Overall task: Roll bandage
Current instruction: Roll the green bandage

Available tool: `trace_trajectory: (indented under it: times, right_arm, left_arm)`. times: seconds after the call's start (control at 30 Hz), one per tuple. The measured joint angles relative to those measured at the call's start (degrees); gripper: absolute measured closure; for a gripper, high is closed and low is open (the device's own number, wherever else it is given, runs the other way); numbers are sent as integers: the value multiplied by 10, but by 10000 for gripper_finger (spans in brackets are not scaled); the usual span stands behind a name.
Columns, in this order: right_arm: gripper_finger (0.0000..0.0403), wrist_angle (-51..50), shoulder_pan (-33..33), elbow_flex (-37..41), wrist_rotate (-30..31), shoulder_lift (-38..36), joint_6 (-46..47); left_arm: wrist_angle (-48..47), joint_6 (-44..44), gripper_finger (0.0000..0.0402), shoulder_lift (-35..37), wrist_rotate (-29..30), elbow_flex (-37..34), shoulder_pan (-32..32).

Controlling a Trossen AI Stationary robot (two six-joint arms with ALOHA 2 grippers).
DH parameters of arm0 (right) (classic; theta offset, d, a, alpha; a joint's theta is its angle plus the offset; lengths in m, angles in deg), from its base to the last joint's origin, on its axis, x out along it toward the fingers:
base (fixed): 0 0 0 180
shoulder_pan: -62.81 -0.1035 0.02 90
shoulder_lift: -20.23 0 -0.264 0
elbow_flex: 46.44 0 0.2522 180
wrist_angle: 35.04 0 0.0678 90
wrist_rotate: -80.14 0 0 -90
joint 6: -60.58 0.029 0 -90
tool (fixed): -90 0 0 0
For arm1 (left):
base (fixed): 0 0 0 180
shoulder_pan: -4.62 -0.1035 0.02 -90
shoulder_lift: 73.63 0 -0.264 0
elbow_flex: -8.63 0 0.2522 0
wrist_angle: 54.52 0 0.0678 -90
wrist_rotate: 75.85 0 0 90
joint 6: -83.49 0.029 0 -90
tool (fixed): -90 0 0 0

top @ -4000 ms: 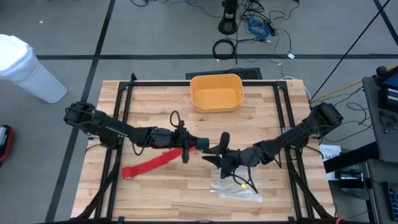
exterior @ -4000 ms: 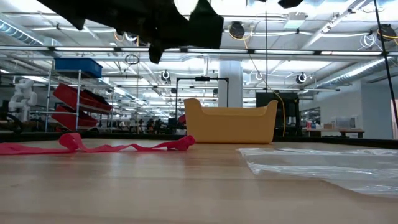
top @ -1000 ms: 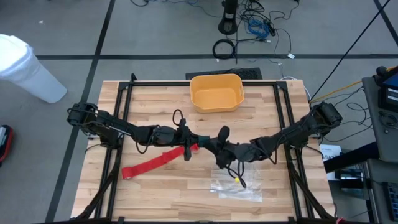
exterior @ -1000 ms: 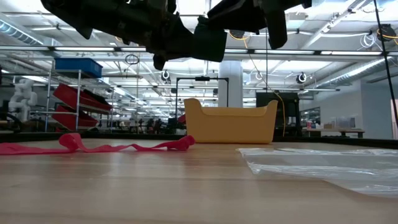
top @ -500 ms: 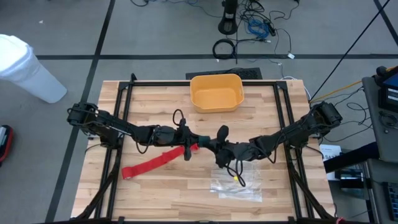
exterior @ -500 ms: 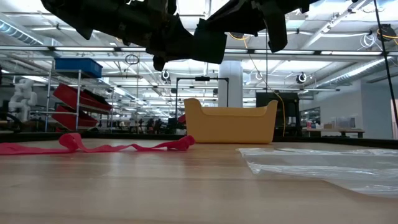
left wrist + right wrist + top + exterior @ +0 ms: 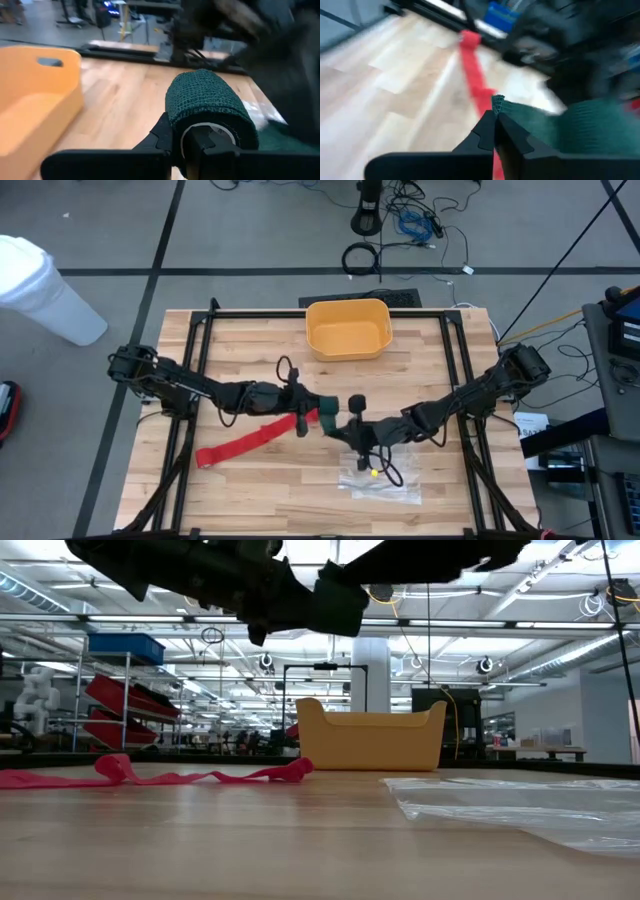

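On the wooden slatted desk (image 7: 250, 490), the two dark arms meet near the middle, held above the surface. The left pincer (image 7: 200, 142) is closed on a dark green roll of woven bandage wrap (image 7: 207, 107), gripping it through its pale core so that the roll stands just ahead of its fingers; from above, this green roll (image 7: 327, 411) shows between the two arms. The right pincer (image 7: 495, 131) is closed tight on the loose end of the green woven strip (image 7: 560, 125), which runs from its fingertips back toward the roll; from above, this pincer (image 7: 352, 427) sits just beside the green roll, toward the desk's front edge. The bright red soft fabric bandage (image 7: 250, 438) lies flat on the desk as a long narrow band, running from beneath the left arm near the desk's middle out toward the front left corner; in the level view, it (image 7: 150, 776) rests crumpled on the surface, with no pincer touching it. A yellow-orange plastic bin (image 7: 348, 328) stands at the middle of the far edge. A clear crinkled plastic bag (image 7: 385, 480) lies near the front edge, below the right arm.
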Motion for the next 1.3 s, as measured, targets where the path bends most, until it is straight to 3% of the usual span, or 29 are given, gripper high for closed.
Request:
trace_trajectory:
  times: [0.1, 0.3, 0.5, 0.87, 1.3]
  right_arm:
    - [402, -20, 6, 0, -36, 0, 69]
    - [403, -29, 21, 0, -39, 0, 129]
    - [403, 10, 20, 0, -28, -4, 38]
    - [403, -60, 20, -58, 113, -4, -116]
    - [403, -164, -3, -111, 129, -4, -91]
  left_arm:
    - [1, 2, 387, 0, 1, 0, 2]
    - [6, 4, 387, 0, 6, 0, 0]
    - [-30, 17, 387, 0, 22, 0, -3]
    - [-55, 25, 387, 0, 13, 0, -3]
    - [-58, 32, 387, 0, 31, 1, -3]
